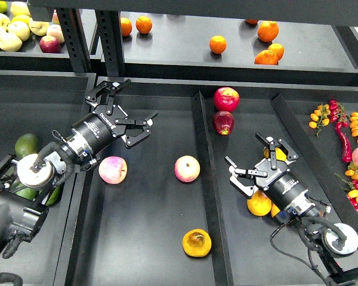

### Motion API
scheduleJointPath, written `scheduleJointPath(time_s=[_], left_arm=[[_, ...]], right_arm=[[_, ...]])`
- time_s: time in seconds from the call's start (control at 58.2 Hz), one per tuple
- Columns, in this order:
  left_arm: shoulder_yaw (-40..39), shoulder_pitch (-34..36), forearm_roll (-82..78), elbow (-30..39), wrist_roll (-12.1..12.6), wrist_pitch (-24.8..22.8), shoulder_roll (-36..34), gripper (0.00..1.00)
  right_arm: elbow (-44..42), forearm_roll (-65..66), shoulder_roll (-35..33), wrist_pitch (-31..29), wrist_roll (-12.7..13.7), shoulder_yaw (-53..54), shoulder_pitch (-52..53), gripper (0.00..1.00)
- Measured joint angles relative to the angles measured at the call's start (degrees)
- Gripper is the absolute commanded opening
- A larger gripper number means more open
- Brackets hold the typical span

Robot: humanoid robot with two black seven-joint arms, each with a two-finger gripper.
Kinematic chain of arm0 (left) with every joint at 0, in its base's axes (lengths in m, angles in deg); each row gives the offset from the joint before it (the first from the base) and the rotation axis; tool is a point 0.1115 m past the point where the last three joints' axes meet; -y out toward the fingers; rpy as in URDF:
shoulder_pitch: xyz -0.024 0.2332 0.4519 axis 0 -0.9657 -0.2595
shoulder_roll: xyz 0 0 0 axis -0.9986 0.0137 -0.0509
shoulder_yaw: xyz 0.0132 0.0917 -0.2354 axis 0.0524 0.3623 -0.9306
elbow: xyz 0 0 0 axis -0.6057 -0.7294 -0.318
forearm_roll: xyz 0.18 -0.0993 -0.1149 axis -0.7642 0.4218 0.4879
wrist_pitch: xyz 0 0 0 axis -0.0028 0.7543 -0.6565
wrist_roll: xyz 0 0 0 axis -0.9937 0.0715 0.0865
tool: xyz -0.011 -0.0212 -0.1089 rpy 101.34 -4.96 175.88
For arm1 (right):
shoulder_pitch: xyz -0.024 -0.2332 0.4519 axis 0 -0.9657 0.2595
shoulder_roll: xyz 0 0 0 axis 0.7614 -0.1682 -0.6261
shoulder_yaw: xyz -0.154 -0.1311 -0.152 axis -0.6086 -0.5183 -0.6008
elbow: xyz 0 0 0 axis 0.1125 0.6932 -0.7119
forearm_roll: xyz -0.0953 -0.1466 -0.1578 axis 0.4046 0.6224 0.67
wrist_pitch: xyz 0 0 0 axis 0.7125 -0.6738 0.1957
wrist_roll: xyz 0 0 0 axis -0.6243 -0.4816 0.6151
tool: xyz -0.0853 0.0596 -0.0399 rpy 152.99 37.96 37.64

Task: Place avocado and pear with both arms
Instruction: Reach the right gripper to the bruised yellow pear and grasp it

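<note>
The left tool (120,111) hangs over the far left corner of the middle tray (143,256), its fingers spread wide and holding nothing. The right tool (261,165) is likewise spread and empty, above the right tray (238,262), with orange-yellow fruits (259,204) just beside and under its wrist.

The pear (197,242) already lies in the middle tray near its front edge, brown blotch facing up. An avocado (25,145) shows in the left bin (42,89), partly hidden behind the left arm; none is visible in the middle tray, so I judge the avocado placement not yet done. Two pink-yellow apples (187,168) sit mid-tray and are not part of the job.

To do this step well, the left tool should come down over the long axis of one avocado, closing across its narrow width, and avoid nudging its neighbours. When setting it down, choose a bare patch of the tray, well apart from the apples and pear, so nothing rolls.

White lettering runs along both tool bodies, reading ROBOTIQ.
</note>
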Motion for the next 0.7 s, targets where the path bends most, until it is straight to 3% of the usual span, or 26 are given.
scheduleJointPath(time_s=[0.086,0.103,0.24,0.395,0.704], left_arm=[[-0.11,-1.2,-0.02,0.0,0.0,0.54,0.0,0.99],[-0.23,-2.01,-0.02,0.0,0.0,1.15,0.0,0.99],[-1.91,-3.78,-0.02,0.59,-0.62,1.64,0.0,0.99],[-2.61,-5.36,0.01,2.41,-1.9,1.78,0.0,0.99],[-2.72,-6.94,-0.03,4.53,-5.66,2.41,0.0,0.99]], right_arm=[[0.17,0.0,-2.09,-0.52,1.92,-2.17,0.33,1.0],[0.45,0.05,-3.63,-1.22,3.87,-3.93,0.65,1.0],[1.48,0.63,-7.99,-4.06,6.76,-8.94,2.03,1.0],[1.49,3.67,-11.29,-8.31,7.14,-14.55,4.63,1.0],[0.96,11.36,-15.17,-8.97,7.16,-23.0,7.01,1.0]])
